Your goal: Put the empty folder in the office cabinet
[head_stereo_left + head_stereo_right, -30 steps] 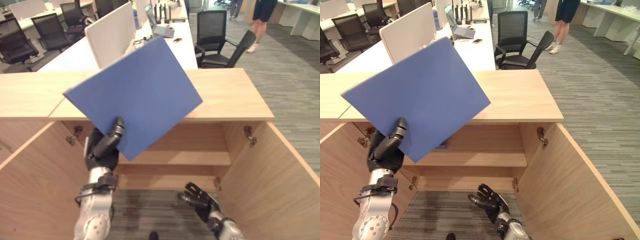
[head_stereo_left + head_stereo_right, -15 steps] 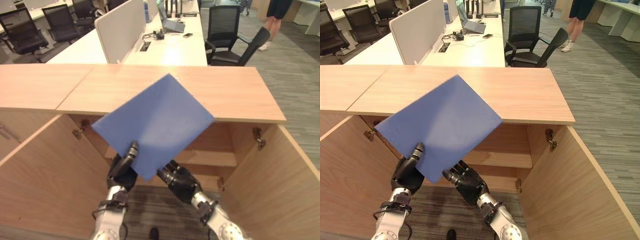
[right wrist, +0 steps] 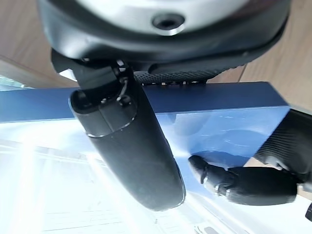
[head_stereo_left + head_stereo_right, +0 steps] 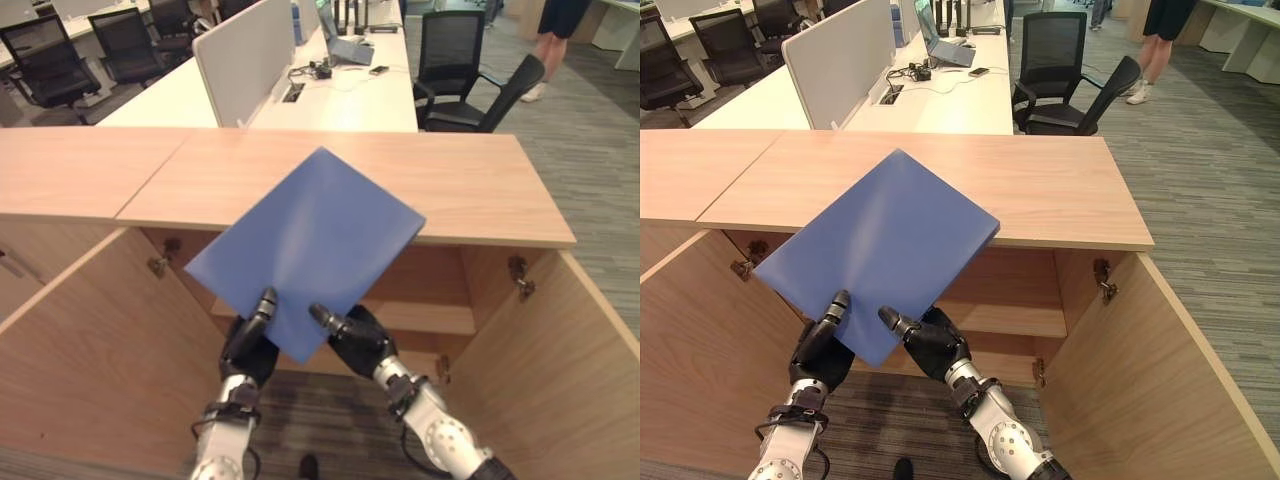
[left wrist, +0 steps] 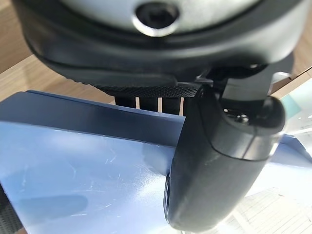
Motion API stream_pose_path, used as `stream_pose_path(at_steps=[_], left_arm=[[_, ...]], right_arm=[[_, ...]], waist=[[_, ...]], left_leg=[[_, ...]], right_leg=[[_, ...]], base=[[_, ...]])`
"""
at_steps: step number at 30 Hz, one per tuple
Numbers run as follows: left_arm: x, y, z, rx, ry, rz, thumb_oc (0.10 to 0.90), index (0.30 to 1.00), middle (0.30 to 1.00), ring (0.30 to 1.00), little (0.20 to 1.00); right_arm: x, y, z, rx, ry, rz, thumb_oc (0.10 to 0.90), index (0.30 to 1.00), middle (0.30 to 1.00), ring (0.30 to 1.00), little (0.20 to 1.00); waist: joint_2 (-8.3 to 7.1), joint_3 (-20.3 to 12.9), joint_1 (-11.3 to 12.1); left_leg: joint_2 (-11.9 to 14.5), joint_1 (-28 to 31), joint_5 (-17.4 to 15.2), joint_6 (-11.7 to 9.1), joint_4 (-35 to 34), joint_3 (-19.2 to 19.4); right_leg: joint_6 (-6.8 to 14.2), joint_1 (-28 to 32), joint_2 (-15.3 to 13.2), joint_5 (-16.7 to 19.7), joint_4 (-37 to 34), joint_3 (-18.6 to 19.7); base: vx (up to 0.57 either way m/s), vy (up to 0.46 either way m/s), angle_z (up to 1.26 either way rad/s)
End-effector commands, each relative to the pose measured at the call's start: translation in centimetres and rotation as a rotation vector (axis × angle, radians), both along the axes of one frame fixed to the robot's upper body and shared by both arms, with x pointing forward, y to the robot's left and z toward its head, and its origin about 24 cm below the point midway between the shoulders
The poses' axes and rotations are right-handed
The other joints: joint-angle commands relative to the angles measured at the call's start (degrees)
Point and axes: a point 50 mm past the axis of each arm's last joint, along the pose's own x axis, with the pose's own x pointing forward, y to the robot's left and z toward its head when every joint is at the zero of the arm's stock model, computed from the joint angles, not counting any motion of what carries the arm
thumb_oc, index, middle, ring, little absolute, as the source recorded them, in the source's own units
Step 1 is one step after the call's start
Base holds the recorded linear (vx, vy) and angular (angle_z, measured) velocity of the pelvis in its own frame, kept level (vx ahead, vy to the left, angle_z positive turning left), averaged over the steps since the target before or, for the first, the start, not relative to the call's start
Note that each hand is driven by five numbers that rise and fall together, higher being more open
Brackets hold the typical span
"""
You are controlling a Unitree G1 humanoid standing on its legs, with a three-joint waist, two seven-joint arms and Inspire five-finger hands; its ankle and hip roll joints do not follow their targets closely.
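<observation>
Left eye view showed me holding the blue folder point(image 4: 310, 250) up in front of the open wooden cabinet point(image 4: 480, 200), tilted so that one corner pointed down between my two hands. My left hand point(image 4: 248, 343) pinched the folder's lower left edge, thumb laid flat on the face toward me and fingers curled behind it. My right hand point(image 4: 350, 333) was still open around the lower right edge, thumb on the front and fingers round the back, just beside the bottom corner. The two hands sat close together, apart but near, with the folder's corner between them.

In my left wrist view the thumb point(image 5: 219, 165) pressed on the blue sheet point(image 5: 83, 175), and the fingers showed past its far edge. My right wrist view showed the other hand point(image 3: 126, 146), thumb over the folder point(image 3: 229, 122), with the thumb of my left hand point(image 3: 239, 183) lying on the sheet nearby.

The folder's upper part overlapped the cabinet's top board, while its lower part hung before the opening. Both cabinet doors point(image 4: 1140, 370) stood swung wide toward me, and a shelf point(image 4: 1010, 320) ran across inside. Beyond the cabinet stood a white desk point(image 4: 340, 95) with a divider panel point(image 4: 245, 60), a laptop point(image 4: 345, 45) and black office chairs point(image 4: 470, 80). A person's legs point(image 4: 1155, 50) showed at the far right.
</observation>
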Motion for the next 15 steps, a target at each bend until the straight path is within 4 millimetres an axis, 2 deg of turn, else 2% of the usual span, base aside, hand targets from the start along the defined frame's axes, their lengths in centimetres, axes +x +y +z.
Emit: stream_pose_path(at_steps=[1, 7, 15], left_arm=[[1.6, -0.1, 1.9, 0.119, -0.127, -0.079, 0.4, 0.3, 0.3, 0.3, 0.3], [1.4, -0.3, 1.6, 0.133, -0.119, -0.121, 0.4, 0.3, 0.3, 0.3, 0.3], [1.2, -0.6, 1.6, 0.153, -0.132, -0.181, 0.4, 0.3, 0.3, 0.3, 0.3]], right_arm=[[2.5, 3.3, 11.2, 0.369, -0.397, 0.001, 0.8, 0.9, 0.9, 0.9, 0.9], [3.5, 2.5, 12.3, 0.402, -0.417, -0.071, 0.8, 0.9, 0.9, 0.9, 0.9], [3.8, 1.8, 12.4, 0.398, -0.415, -0.113, 0.8, 0.9, 0.9, 0.9, 0.9]], waist=[[-0.73, -1.4, -0.35], [-0.71, -1.57, -0.13], [-0.76, -1.68, 0.03]], left_leg=[[0.0, 5.77, -8.51, -0.85, -0.09, 1.37], [-0.09, 5.72, -8.49, -0.83, -0.09, 1.35], [-0.11, 5.6, -8.55, -0.86, -0.09, 0.96]], right_leg=[[0.03, -0.7, 0.2, -3.34, 0.18, 1.08], [0.05, -0.71, 0.22, -3.32, 0.1, 1.06], [0.0, -0.72, 0.29, -3.42, 0.1, 1.04]], base=[[0.0, 0.002, -0.04], [0.0, 0.0, 0.0], [0.0, 0.0, 0.0]])
